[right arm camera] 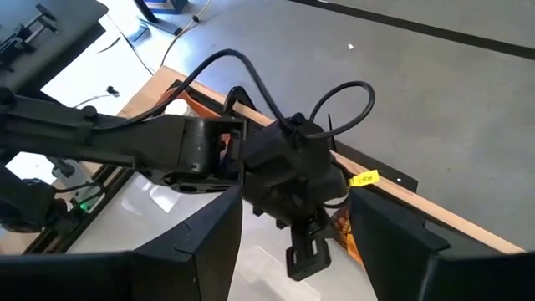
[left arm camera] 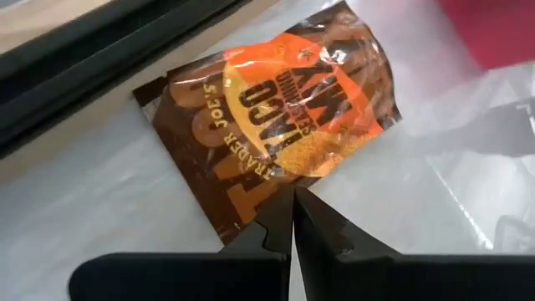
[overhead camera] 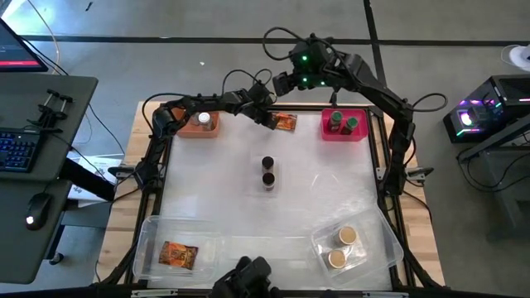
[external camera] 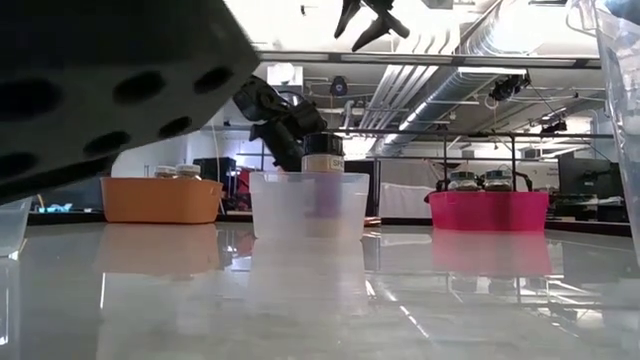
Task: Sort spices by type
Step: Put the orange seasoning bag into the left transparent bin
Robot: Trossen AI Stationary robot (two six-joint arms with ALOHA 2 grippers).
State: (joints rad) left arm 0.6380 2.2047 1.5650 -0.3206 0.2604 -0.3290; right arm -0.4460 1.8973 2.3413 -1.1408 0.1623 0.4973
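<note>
An orange-brown spice packet (left arm camera: 276,125) lies flat on the table at the far edge (overhead camera: 284,122), between the orange bin (overhead camera: 199,126) and the pink bin (overhead camera: 344,126). My left gripper (left arm camera: 292,201) is shut at the packet's near long edge (overhead camera: 270,118). My right gripper (right arm camera: 297,251) hangs open, high above the left one (overhead camera: 287,83), touching nothing. Two black-lidded jars (overhead camera: 267,170) stand at the table's middle. Two jars sit in the orange bin and two in the pink bin. My left gripper pinches the packet's near long edge (left arm camera: 269,186), about halfway along it, between its two shut fingertips. The fingers come slanting down from the table's left side and lie across that edge. The packet lies flat on the table.
Near the front edge, a clear tray on the left (overhead camera: 149,244) holds a second packet (overhead camera: 178,255). A clear tray on the right (overhead camera: 377,240) holds two tan-lidded jars (overhead camera: 341,247). A black frame rail (left arm camera: 100,75) runs just behind the packet.
</note>
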